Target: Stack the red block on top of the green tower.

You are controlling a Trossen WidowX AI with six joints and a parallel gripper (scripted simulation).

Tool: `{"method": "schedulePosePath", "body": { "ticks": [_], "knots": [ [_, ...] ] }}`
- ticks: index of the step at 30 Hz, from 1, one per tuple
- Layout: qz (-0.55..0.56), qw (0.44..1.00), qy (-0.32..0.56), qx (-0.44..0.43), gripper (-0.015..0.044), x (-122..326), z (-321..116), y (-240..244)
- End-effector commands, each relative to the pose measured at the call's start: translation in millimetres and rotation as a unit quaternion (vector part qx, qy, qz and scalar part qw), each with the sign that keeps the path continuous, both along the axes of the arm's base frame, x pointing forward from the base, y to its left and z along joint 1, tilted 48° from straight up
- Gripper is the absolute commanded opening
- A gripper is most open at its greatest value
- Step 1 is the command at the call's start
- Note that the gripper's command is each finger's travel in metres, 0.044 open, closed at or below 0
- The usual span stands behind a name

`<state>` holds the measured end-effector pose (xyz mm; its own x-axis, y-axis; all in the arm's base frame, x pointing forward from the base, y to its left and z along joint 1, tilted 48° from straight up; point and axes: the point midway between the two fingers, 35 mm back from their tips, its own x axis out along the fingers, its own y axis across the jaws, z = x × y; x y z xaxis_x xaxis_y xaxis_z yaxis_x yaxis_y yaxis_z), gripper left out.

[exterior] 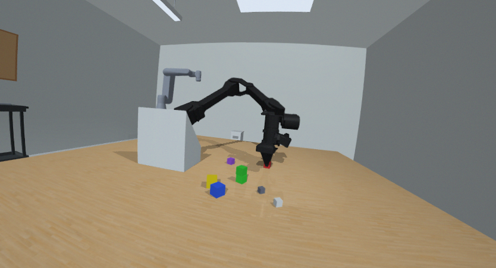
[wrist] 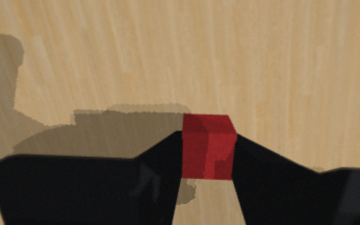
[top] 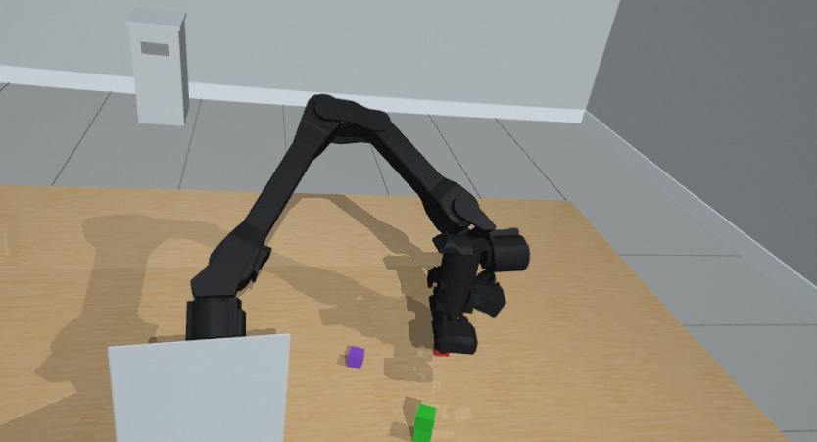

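The red block (top: 441, 352) (exterior: 267, 166) (wrist: 208, 156) is at the table surface, mostly covered by the gripper in the top and exterior views. My gripper (exterior: 266, 162) (wrist: 205, 139) points down and is shut on the red block, with one finger against each side in the wrist view. Any gap under the block is too small to tell. The green tower (top: 424, 422) (exterior: 241, 174) is two green blocks stacked upright, nearer the exterior camera and left of the gripper there. Its lower part is cut off at the bottom edge in the top view.
A purple block (top: 355, 358) (exterior: 231, 161) lies left of the gripper. A yellow block (exterior: 211, 180) and a blue block (exterior: 217, 189) are left of the tower in front. A dark grey block (exterior: 261, 189) and a pale block (exterior: 278, 202) are front right. A white box (top: 200, 393) (exterior: 161, 139) stands by the arm's base.
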<state>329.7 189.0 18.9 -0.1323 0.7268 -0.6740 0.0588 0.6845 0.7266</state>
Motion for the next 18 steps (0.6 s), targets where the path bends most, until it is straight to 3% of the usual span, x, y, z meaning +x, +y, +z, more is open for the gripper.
{"method": "schedulePosePath", "body": {
  "ticks": [1,3,18],
  "knots": [
    [-0.002,1.000,0.003,0.001,0.0052,-1,0,0],
    [-0.002,1.000,0.003,0.000,0.0000,0,2,-2],
    [-0.002,1.000,0.003,-0.001,0.0000,10,48,-53]
  ]
}}
